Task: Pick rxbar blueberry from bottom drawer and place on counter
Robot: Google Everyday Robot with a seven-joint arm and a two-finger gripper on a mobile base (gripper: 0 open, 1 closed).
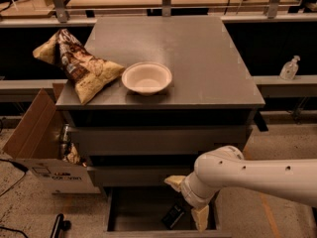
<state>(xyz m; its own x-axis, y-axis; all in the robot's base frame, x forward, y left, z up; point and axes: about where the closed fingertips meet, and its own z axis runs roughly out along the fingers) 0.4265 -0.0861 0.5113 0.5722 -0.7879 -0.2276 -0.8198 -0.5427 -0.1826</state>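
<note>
bench mid-frame: chip bag on its left edge, bowl just right of the bag. bottom drawer open at lower centre, rxbar blueberry inside, right half. tool over the drawer, just beside the bar. cardboard box lower left.

Your arm enters from 4 o'clock, wrist bent downward. Your gripper sits low at 6 o'clock, fingers spread apart.

Gripper hangs in the open drawer, fronts close above it. Drawer floor to its left is bare, bar just beside. Desk above: bowl and bag up-left, rest free.
</note>
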